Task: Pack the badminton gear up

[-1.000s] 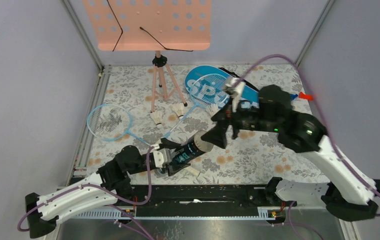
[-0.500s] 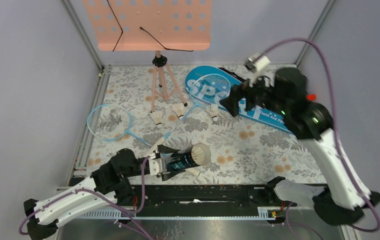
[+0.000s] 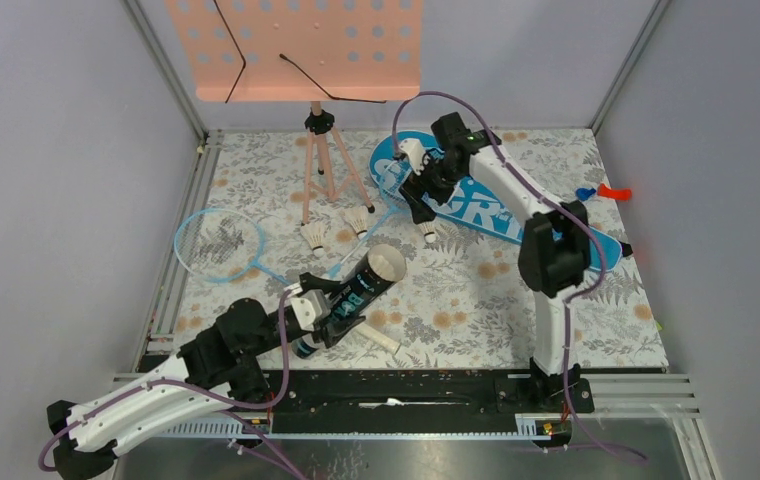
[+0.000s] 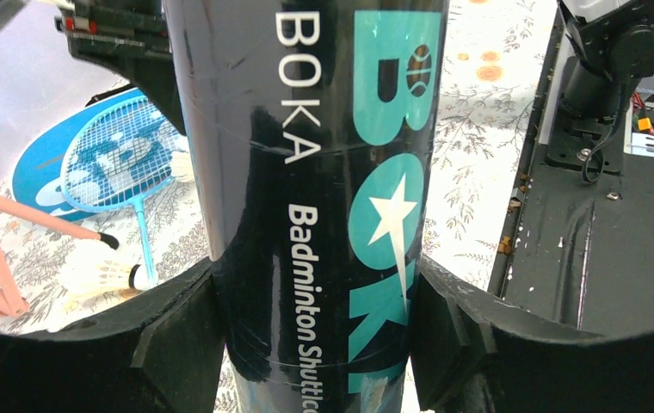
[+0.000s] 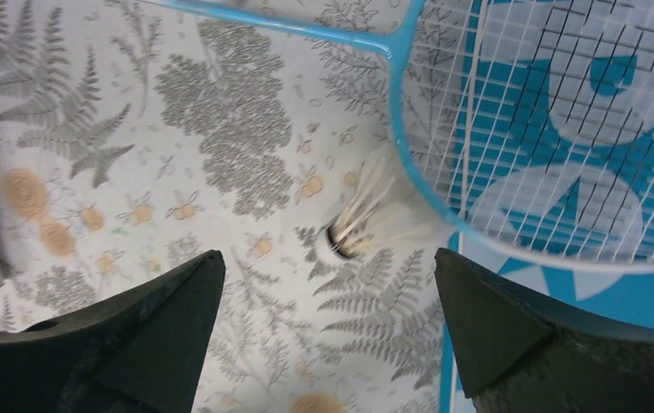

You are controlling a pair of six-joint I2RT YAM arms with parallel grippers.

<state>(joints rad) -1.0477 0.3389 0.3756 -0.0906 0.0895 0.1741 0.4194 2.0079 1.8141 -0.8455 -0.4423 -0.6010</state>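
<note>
My left gripper is shut on the black lettered tube, which is tilted with its open end up and away. At the far side, my right gripper hangs open just above a white shuttlecock, not touching it. That shuttlecock lies against the rim of a light-blue racket resting on the blue bag. Two more shuttlecocks lie near the tripod. The other racket lies at the left.
The peach music stand rises on its tripod at the back left, its legs close to the shuttlecocks. A small red and blue object lies by the right wall. The black base rail runs along the near edge.
My right arm has swung away from the tube's mouth to the far side and come down over the shuttlecock by the bag. The left gripper kept the tube and shifted it slightly left.
</note>
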